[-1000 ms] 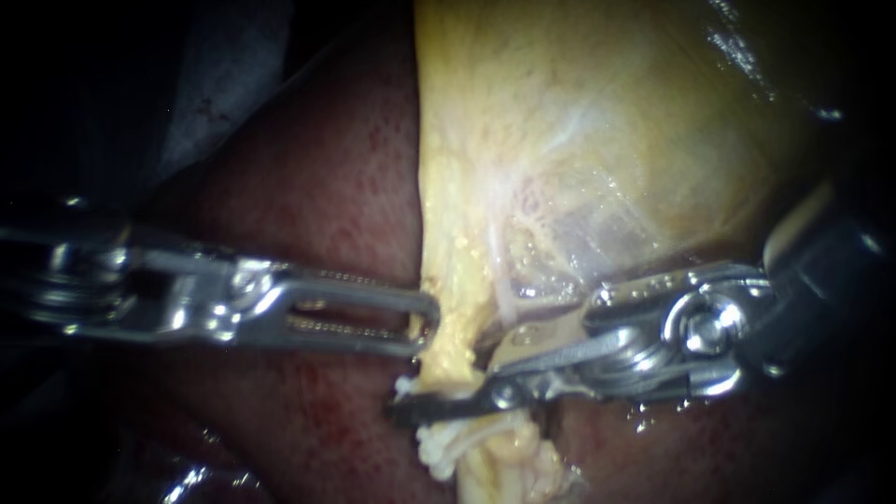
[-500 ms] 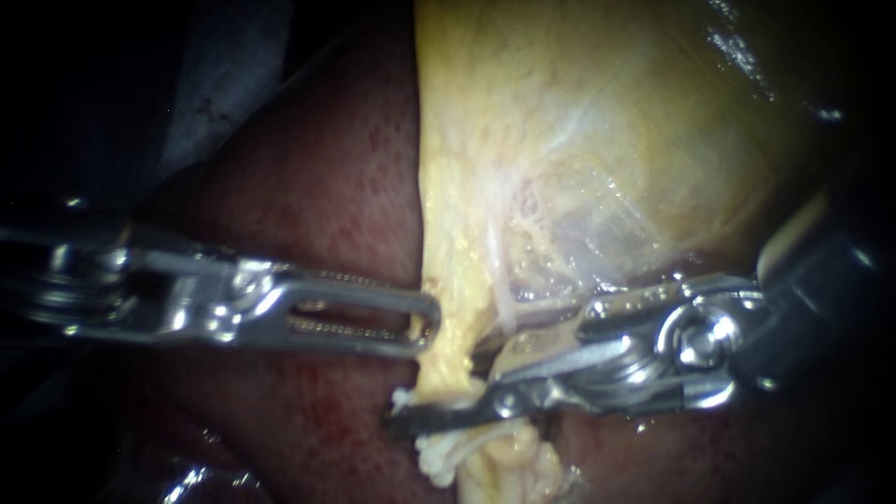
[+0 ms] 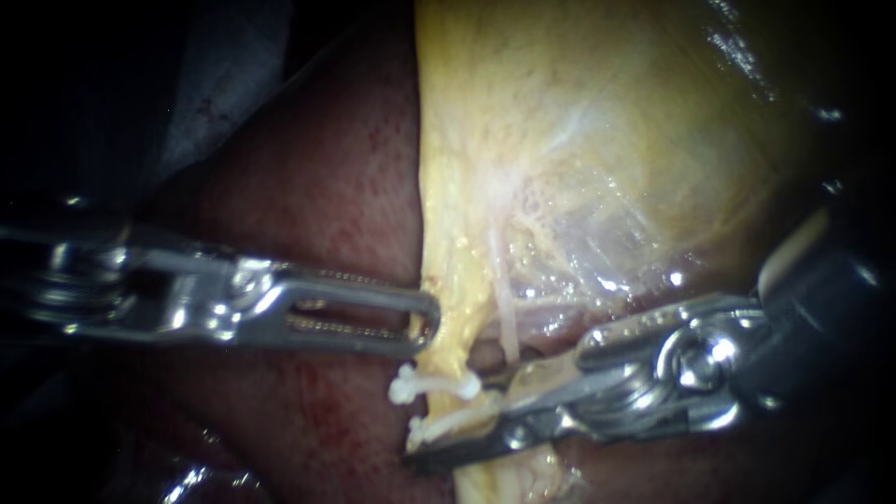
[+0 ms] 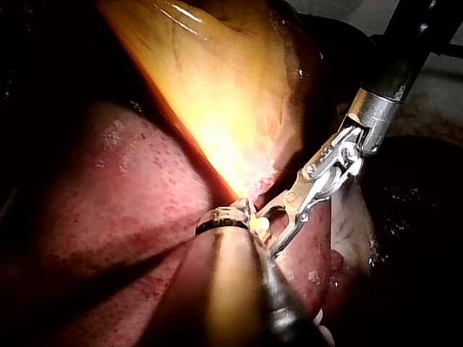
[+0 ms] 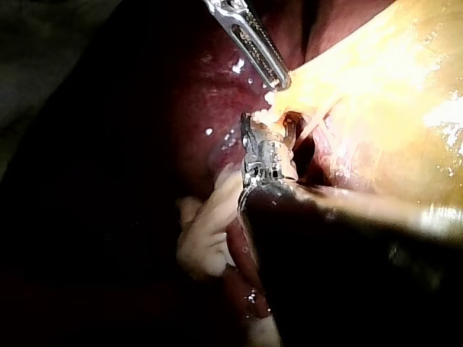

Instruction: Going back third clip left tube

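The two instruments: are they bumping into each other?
Apart. The endoscope view shows it: a strip of yellow tissue and two white clips lie between the left instrument and the right instrument, whose pincer is open.

— Underneath everything?
— Hard to say; mostly darkness around, only a grey sheet (image 3: 224,84) at the upper left edge of the endoscope view.
— And lying there?
— Dark red liver (image 3: 317,196), spread wide. Yellow gallbladder (image 3: 597,121) resting against its right side, touching.
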You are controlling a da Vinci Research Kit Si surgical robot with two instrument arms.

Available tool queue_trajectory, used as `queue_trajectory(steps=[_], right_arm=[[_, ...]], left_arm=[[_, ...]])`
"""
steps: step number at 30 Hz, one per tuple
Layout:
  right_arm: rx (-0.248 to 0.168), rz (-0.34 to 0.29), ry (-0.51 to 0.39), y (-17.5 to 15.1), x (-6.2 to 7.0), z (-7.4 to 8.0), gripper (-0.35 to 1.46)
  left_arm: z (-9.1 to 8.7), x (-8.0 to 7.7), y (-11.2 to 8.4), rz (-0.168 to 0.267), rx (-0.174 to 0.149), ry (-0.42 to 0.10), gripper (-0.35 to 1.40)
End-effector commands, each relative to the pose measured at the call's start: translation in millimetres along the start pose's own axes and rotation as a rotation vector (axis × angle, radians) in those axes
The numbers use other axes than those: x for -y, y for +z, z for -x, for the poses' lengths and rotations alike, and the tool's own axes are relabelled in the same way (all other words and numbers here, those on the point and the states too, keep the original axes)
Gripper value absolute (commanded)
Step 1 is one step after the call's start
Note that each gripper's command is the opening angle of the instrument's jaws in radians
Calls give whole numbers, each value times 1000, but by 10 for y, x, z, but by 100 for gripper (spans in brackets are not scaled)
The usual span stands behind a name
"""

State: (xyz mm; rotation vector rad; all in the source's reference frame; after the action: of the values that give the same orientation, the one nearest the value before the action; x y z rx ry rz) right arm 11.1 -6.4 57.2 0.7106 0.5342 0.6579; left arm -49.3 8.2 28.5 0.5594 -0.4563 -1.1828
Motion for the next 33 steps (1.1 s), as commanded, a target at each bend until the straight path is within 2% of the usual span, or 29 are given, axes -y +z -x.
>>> queue_trajectory(steps=[1, 7, 15, 19, 25, 28, 33], right_arm=[[-1, -1, -1, -2, -3, 1, 47], [0, -8, -15, -11, -15, 4, 49], [-40, -34, -25, -35, -38, 19, 50], [-42, -40, -25, -55, -45, 26, 50], [-87, -74, -15, -96, -50, 31, 50], [-127, -97, 0, -118, -52, 29, 50], [-151, -94, 10, -151, -57, 24, 50]], left_arm=[[0, 0, 0, 0, 0, 0, -35], [0, 0, 0, 0, 0, 0, -35], [0, 0, 0, 0, 0, 0, -35], [0, 0, 0, 0, 0, 0, -35], [0, 0, 0, 0, 0, 0, -35], [0, 0, 0, 0, 0, 0, -35], [-1, 0, 1, 1, 0, 0, -35]])
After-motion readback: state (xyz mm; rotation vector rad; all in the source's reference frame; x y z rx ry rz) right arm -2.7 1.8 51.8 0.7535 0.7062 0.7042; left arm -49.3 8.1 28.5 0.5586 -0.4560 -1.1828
